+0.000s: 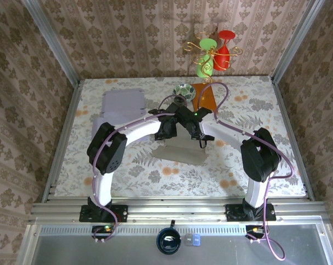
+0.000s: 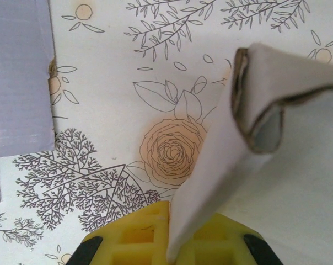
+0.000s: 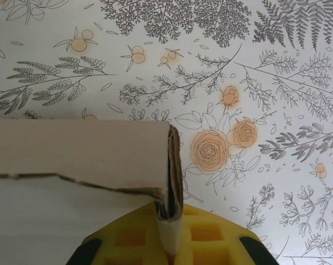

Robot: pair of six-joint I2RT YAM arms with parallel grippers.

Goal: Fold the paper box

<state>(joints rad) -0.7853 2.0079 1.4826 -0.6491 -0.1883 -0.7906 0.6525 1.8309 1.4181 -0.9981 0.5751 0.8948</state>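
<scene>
Left wrist: pinching paper box (image 2: 227, 160) in left pincer (image 2: 169, 245).
Right pincer (image 3: 169, 245): also pinching it.
Risk: possibly tearing from pulling apart.

Built of white tubes and bulky black joint housings, left arm (image 1: 107, 165) and right arm (image 1: 258, 165) alike. Sit on black base plates (image 1: 103, 212). Trail a purple cable (image 1: 128, 124) along each arm (looping loose near the wrists). Show a small green light (image 1: 195, 114) up front. End in a left gripper (image 2: 169, 248) and right gripper (image 3: 169, 248) with yellow fingers (image 2: 136, 237) moulded in a square grid, black at the corners.
</scene>
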